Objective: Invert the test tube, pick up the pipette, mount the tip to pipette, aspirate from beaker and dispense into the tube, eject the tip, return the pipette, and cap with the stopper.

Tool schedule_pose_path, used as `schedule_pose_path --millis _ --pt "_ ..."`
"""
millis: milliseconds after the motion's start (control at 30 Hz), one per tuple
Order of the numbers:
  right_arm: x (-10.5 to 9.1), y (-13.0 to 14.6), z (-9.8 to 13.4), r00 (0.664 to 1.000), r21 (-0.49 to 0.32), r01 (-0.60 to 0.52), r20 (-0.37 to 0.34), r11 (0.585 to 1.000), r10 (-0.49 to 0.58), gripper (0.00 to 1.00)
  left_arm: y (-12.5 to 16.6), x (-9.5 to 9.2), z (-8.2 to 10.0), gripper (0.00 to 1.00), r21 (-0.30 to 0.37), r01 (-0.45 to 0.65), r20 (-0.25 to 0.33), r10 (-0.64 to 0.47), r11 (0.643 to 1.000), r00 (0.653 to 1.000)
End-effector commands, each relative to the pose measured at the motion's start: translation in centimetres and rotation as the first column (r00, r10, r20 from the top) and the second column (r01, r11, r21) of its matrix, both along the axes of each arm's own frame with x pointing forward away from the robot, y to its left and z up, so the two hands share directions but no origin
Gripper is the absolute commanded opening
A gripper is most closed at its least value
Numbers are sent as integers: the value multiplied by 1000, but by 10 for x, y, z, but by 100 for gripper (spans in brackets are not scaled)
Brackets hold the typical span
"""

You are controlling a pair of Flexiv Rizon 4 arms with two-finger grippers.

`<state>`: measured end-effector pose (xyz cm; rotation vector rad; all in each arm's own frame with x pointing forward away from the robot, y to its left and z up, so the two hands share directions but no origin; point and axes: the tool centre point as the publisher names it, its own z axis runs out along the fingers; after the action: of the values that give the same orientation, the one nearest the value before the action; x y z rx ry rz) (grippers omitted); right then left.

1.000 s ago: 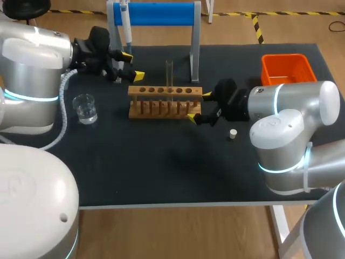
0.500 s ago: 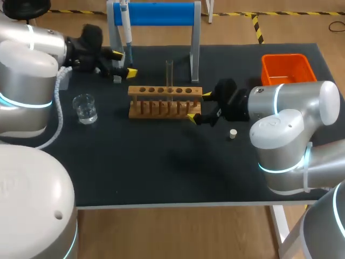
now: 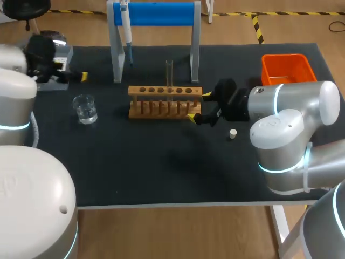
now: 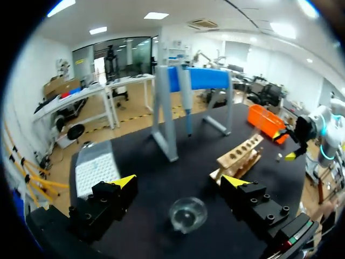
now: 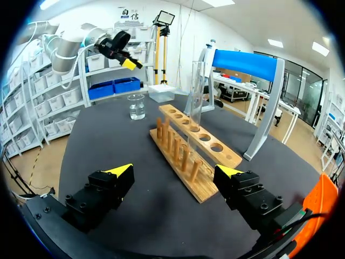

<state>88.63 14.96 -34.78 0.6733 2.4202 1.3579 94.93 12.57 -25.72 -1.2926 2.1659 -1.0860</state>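
A clear test tube (image 3: 169, 77) stands upright in the wooden rack (image 3: 164, 101); ahead of my right gripper (image 5: 173, 171) it shows as the test tube (image 5: 196, 100) in the rack (image 5: 190, 152). My right gripper (image 3: 199, 107) sits open at the rack's right end, holding nothing. The pipette (image 3: 126, 28) hangs on the blue stand (image 3: 153, 14). My left gripper (image 3: 76, 76) is open and empty at the table's far left, near the grey tip box (image 3: 57, 53). Below and ahead of the left gripper (image 4: 179, 182) sits the glass beaker (image 4: 187, 214). A small stopper (image 3: 233, 134) lies right of the rack.
An orange bin (image 3: 286, 68) stands at the back right. The beaker (image 3: 85, 108) is left of the rack. The stand's legs (image 3: 195, 59) rise just behind the rack. The tip box (image 4: 95, 168) lies beside my left gripper's finger.
My left arm has swung left, away from the pipette stand to the table's left edge by the tip box. The right arm has kept still.
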Motion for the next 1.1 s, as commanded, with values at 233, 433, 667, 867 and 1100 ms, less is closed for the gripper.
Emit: schedule_pose_path --millis 233,433,667,867,1100 --pt "0 0 0 1000 0 0 0 1000 0 100 58 -26 -5 100 75 -226 -4 227 971 974" --pt "0 0 0 1000 0 0 0 1000 0 100 73 -27 -7 100 97 -291 8 291 952 957" --pt "0 0 0 1000 0 0 0 1000 0 100 81 -17 -10 100 104 -324 12 325 940 946" --pt "0 0 0 1000 0 0 0 1000 0 100 85 1 -20 100 106 -341 8 342 934 940" --pt "0 0 0 1000 0 0 0 1000 0 100 89 25 -28 100 98 -349 8 350 932 937"
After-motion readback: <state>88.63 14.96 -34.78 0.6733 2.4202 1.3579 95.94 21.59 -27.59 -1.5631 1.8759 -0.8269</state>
